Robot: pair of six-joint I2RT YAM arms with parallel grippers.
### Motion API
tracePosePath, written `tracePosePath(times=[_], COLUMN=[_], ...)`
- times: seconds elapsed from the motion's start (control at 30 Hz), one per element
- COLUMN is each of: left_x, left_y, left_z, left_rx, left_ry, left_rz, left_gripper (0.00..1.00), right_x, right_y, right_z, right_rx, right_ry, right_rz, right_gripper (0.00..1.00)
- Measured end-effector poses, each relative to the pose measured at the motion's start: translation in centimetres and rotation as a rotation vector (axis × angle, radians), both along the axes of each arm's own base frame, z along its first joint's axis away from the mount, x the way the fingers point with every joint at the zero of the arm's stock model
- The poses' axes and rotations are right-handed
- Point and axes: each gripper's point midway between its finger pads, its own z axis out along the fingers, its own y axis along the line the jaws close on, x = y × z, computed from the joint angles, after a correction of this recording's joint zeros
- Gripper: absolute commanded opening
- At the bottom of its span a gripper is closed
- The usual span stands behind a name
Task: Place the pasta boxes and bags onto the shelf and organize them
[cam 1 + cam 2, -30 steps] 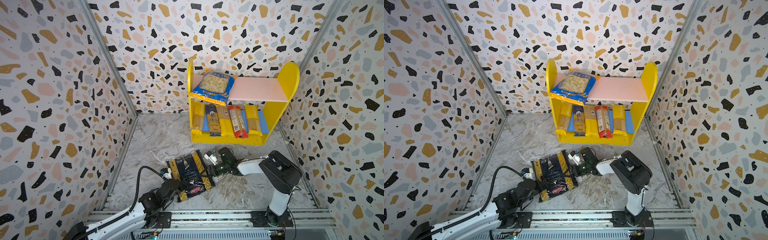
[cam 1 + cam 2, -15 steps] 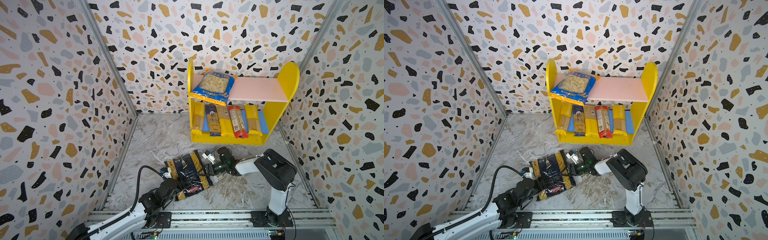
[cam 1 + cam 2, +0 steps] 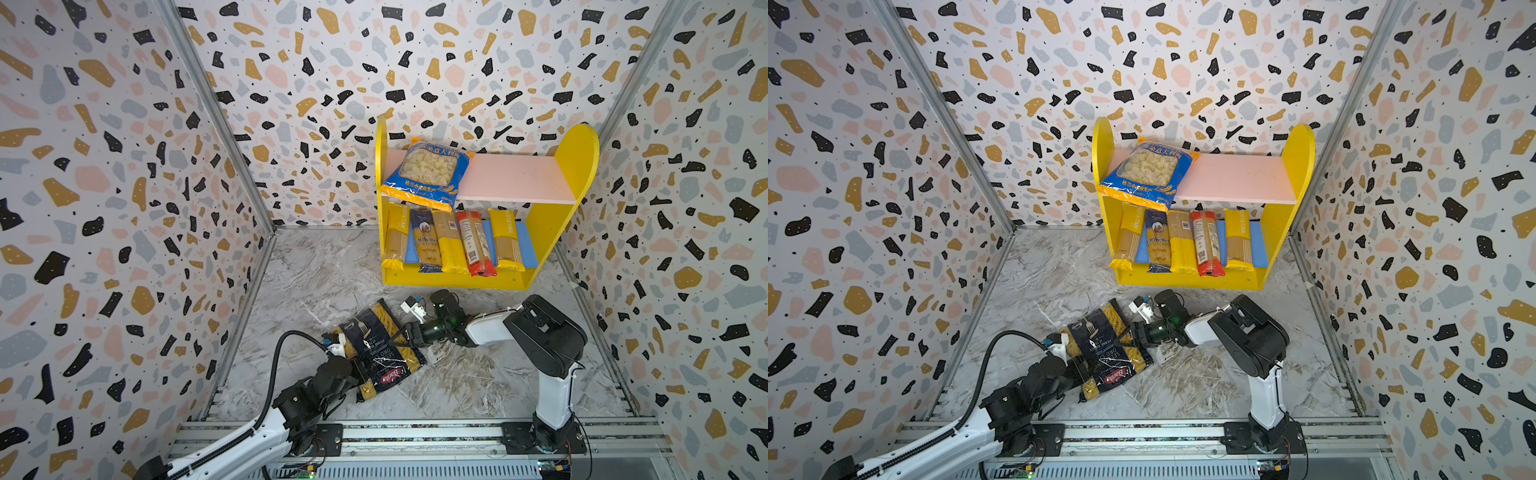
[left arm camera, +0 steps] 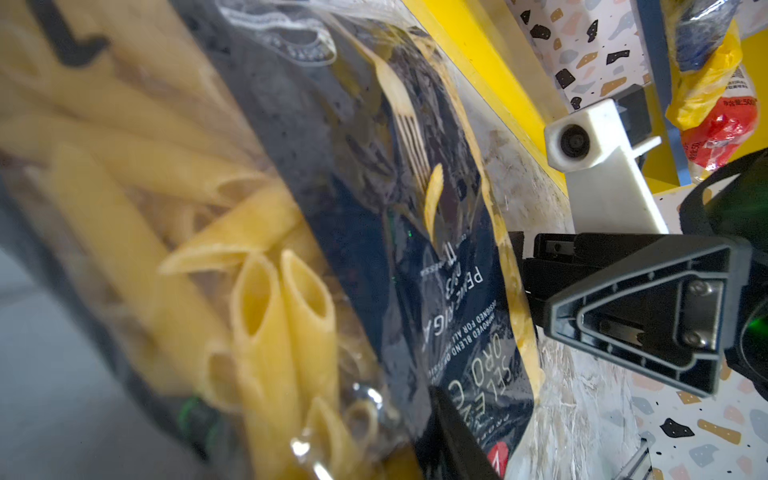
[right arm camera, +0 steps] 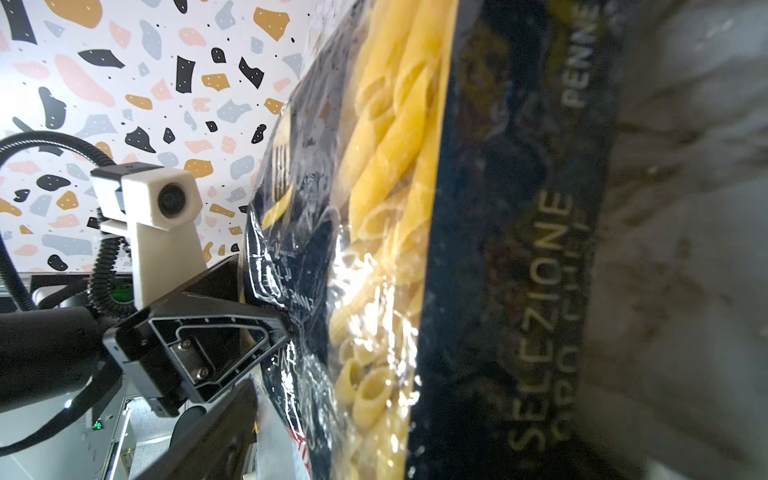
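Top views, left gripper (image 3: 358,369): clenched on the near left edge of the Barilla bag (image 3: 379,349), which lies low on the marble floor (image 3: 478,374), in front of the shelf and apart from it.
Left grip risk: it closes on the bag at only one edge. On lifting, the penne may slump to the far end and the bag may swing or slide out.
Barilla bag: soft and crinkly, so a one-sided hold could fold it rather than raise it.
Right gripper (image 3: 406,335): at the bag's right edge. I cannot tell whether it is grasping or released. If it clings while the left arm pulls, the film could tear.
Shelf (image 3: 575,153): the pink upper board (image 3: 511,178) is half free beside the orecchiette bag (image 3: 428,172). A swinging bag might knock that overhanging pack off, or catch the spaghetti packs (image 3: 453,245) jutting from the blue lower board (image 3: 528,249).
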Motion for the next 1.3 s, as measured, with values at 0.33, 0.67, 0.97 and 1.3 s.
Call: tracePosePath(times=[0.33,0.67,0.97,1.3], left_x=[-0.9,-1.3,-1.1,-1.3], left_y=[-0.9,0.4,1.7,3.2], left_z=[0.6,-0.3,2.9,1.6], left_rx=[-0.027,0.004,-0.109,-0.057], left_ry=[0.000,0.038,-0.023,0.039], left_rz=[-0.076,-0.030,0.064,0.132], left_gripper=[0.36,0.53,0.49,0.41], right_x=[2.3,2.6,2.9,3.1], right_y=[-0.2,0.2,0.3,0.6], right_z=[0.0,-0.2,-0.2,-0.4], right_rx=[-0.086,-0.103,-0.128,-0.116], right_ry=[-0.068,-0.100,-0.117,-0.114], right_rz=[-0.028,0.006,0.023,0.055], right_gripper=[0.93,0.92,0.93,0.92])
